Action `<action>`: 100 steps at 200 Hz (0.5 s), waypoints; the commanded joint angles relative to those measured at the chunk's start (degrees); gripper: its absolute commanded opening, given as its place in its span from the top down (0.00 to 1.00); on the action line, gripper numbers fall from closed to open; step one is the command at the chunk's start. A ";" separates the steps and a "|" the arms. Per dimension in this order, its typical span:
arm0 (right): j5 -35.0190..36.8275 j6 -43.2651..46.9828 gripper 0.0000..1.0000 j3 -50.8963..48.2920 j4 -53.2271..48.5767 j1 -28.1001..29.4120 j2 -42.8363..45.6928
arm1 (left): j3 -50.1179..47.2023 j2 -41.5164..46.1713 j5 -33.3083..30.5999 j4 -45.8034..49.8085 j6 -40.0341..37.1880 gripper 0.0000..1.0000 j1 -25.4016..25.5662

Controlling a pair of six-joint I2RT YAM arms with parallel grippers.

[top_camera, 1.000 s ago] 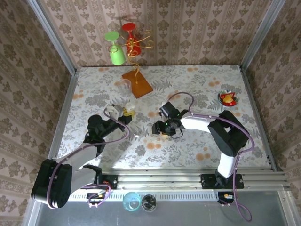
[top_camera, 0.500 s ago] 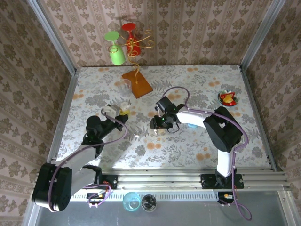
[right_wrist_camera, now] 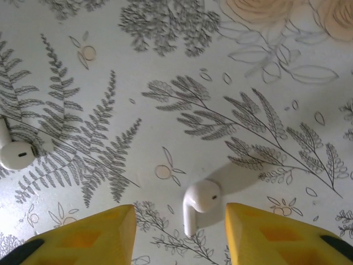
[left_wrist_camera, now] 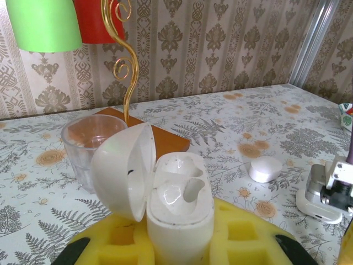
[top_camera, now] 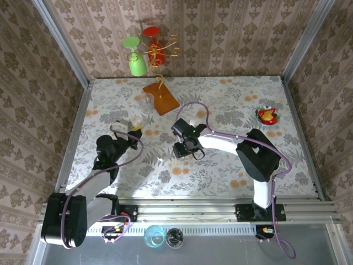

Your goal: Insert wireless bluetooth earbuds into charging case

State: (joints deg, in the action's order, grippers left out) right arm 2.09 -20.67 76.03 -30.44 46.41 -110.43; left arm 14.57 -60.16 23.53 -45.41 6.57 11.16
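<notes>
Fern-and-flower print covers the desk (top_camera: 220, 165), walled round by patterned paper. The step in hand is picking up an earbud, with the case held ready to take it.

The left fingers (left_wrist_camera: 242, 234), yellow-padded, are clenched on the charging case (left_wrist_camera: 179, 204), which stands upright between them with its lid (left_wrist_camera: 124, 171) swung open to the left. Both sockets look empty, though glare on the white plastic makes their depth hard to read.

The right fingers (right_wrist_camera: 94, 234) stand apart just above the desk, one on each side of an earbud (right_wrist_camera: 199, 200) that lies on its side, stem toward the camera. Neither finger touches it.

The next move, as I judge it, calls for a small descent and a gentle close across the bud's head, since so small and smooth a piece could squirt out sideways. Then it must be carried across to the case and turned stem-down over a socket.

A second earbud (right_wrist_camera: 15, 153) lies well apart at the picture's left edge, its stem partly cut off. Which ear either bud belongs to cannot be told.
</notes>
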 commanded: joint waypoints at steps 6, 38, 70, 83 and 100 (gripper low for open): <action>6.20 2.72 0.56 3.21 -5.92 0.86 -3.63 | -0.84 -0.17 0.84 -2.09 1.64 1.00 -0.38; 7.13 4.45 0.60 5.69 -7.59 0.97 -6.15 | -1.03 -0.17 1.33 -2.58 1.95 1.00 -0.41; 6.97 5.76 0.65 6.54 -8.50 1.05 -7.00 | -1.12 0.18 1.62 -2.58 2.33 1.00 -0.41; 7.31 6.38 0.68 6.41 -8.88 1.11 -7.15 | -1.21 0.22 1.54 -2.56 2.23 1.00 -0.41; 7.93 7.46 0.71 6.29 -9.70 1.16 -7.15 | -1.13 0.15 1.68 -2.43 2.30 1.00 -0.41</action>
State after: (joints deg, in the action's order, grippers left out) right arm 7.51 -15.31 81.43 -36.64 47.31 -116.36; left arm 13.82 -60.16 24.18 -45.82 7.81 11.16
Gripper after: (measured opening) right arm 0.308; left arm 0.176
